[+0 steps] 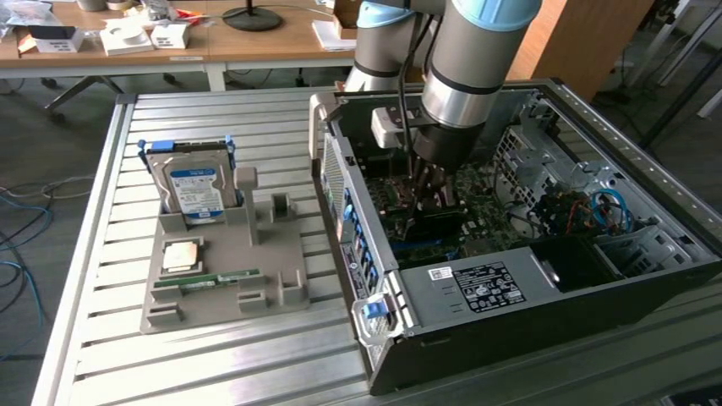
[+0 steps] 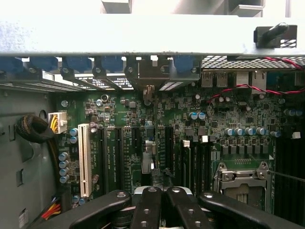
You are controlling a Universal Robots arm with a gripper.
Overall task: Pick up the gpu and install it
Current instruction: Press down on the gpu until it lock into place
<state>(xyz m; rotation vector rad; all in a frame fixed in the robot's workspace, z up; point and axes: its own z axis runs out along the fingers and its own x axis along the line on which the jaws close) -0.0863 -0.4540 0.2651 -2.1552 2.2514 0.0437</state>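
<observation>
Behind our slatted metal surface (image 1: 169, 355) we see wooden desks (image 1: 259, 42) carrying boxes (image 1: 124, 38) and a lamp base (image 1: 250, 17); cables (image 1: 17, 245) trail across the grey floor (image 1: 46, 169).

Exterior view looks down obliquely; wrist view closely faces shared motherboard (image 2: 143, 138)

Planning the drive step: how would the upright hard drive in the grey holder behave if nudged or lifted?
The hard drive looks like a rigid metal box, so probably stiff and heavy for its size. Standing on edge in the grey holder, it might tip if pushed high. Its smooth face may be slippery.
</observation>
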